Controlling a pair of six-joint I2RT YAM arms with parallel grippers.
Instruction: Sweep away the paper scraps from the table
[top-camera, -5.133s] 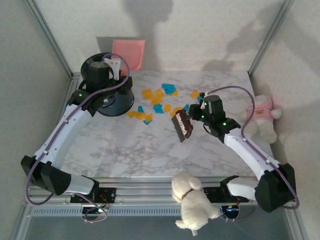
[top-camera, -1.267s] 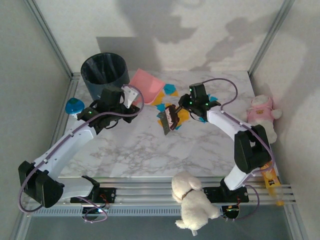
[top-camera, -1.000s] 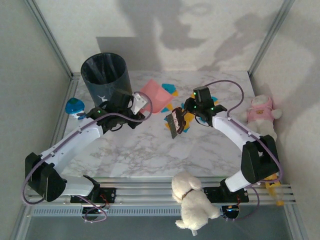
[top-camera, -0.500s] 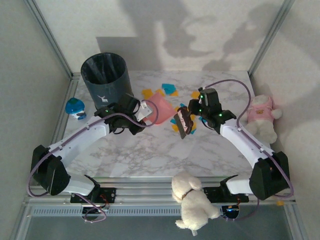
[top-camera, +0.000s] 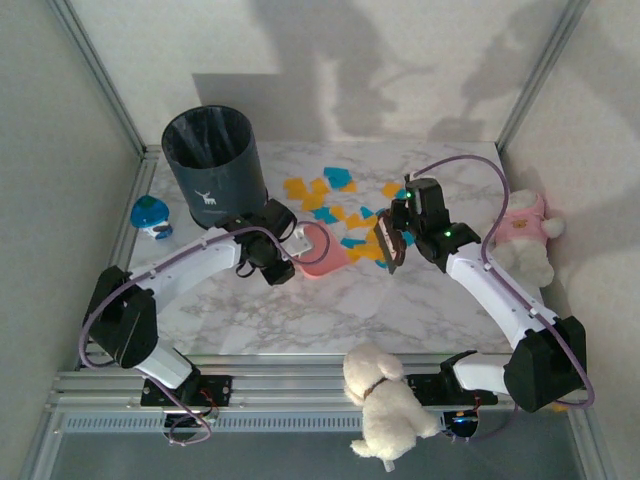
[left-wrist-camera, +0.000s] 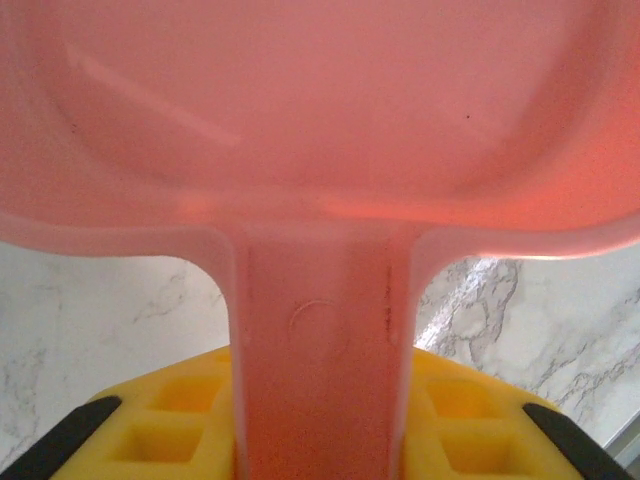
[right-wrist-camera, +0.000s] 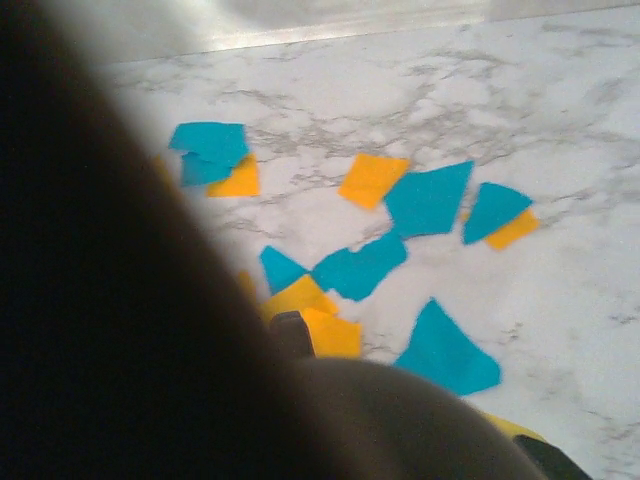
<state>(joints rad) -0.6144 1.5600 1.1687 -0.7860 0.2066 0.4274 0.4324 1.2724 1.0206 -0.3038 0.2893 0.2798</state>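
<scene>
At the bottom centre of the top view, against the rail, a white plush dog (top-camera: 380, 400). Higher, mid-frame on the table (top-camera: 300, 300), left gripper (top-camera: 292, 243) clenched on the handle of the pink dustpan (top-camera: 325, 252). In the left wrist view, that handle wedged between yellow finger pads (left-wrist-camera: 150, 425), pan mouth cut off by the top edge. Just right of the pan, right gripper (top-camera: 402, 228) closed on a dark brush (top-camera: 388, 240), bristles hard to make out. Blurred black across the left of the right wrist view, partly covering the paper scraps (right-wrist-camera: 430, 200). Others loose on the marble between and above pan and brush. Upper left, a dark bin (top-camera: 212, 165).
</scene>
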